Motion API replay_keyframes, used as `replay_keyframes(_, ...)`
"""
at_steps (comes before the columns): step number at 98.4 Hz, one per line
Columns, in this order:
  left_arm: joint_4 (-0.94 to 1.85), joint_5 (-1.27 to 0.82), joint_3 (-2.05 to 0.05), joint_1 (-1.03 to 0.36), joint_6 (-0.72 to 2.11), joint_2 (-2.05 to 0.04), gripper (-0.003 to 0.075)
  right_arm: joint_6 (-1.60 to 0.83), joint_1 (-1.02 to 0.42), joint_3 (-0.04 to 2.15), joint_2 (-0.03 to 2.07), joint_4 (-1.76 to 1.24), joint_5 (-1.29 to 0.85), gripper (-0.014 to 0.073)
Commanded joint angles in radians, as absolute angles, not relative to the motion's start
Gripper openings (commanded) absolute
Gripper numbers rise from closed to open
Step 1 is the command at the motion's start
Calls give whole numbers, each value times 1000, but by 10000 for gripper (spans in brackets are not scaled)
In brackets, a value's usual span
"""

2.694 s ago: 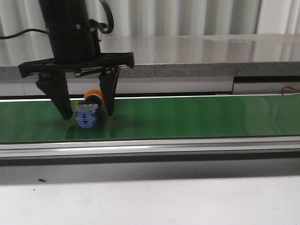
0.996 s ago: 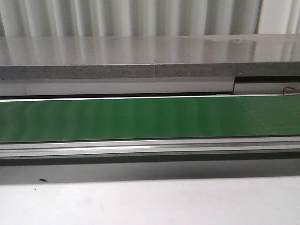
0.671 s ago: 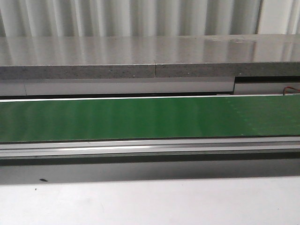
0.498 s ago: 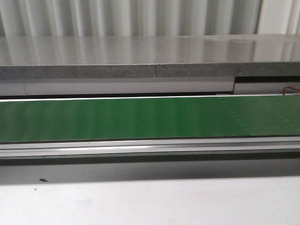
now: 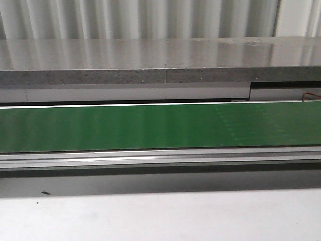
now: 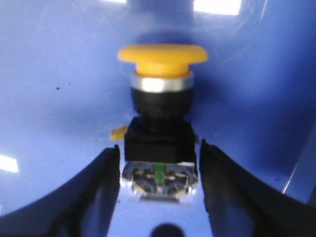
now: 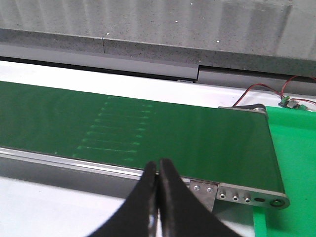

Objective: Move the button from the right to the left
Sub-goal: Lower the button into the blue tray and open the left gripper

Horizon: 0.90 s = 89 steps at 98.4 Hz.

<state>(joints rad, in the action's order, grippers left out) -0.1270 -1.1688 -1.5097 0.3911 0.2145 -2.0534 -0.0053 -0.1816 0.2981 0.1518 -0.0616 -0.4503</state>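
While left hand point(image 6: 158, 182) is open around the button point(image 6: 160, 118) over blue | right hand point(image 7: 159, 197) closed, empty, near belt point(image 7: 148, 133) edge

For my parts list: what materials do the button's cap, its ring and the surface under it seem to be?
The button has a cap that looks like matte yellow-orange plastic, without glare. The ring seems polished metal, bright and silvery. The blue surface looks like glossy plastic, since it mirrors the lamps, though blur leaves this uncertain.
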Motion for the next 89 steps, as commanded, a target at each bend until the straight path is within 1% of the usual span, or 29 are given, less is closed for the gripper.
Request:
replay_keyframes(1, -125, -1166, -1535, 392, 217, -1999, 467, -12, -184, 323, 162, -51, -370, -60)
replay_keyframes(9, -123, -1162, -1535, 392, 217, -1999, 458, -12, -184, 323, 162, -51, -370, -60)
replay_keyframes(23, -109, -1142, -1535, 392, 217, -1974, 392, -12, -184, 323, 162, -51, -370, -60)
replay_keyframes(37, -25, -1064, -1535, 392, 217, -1904, 283, -12, -184, 323, 162, -51, -370, -60)
replay_keyframes(56, 71, -994, -1529, 384, 212, -1779, 96, -12, -184, 323, 162, -51, -370, -60)
replay_keyframes(70, 78, -938, -1480, 346, 206, -1692, -7, -12, -184, 323, 162, -51, -370, -60)
replay_keyframes(73, 80, -937, -1469, 336, 206, -1672, -22, -12, -184, 323, 162, -51, -370, -60)
replay_keyframes(89, 87, -879, -1381, 258, 134, -1574, -21, -12, -184, 323, 162, -51, -370, -60)
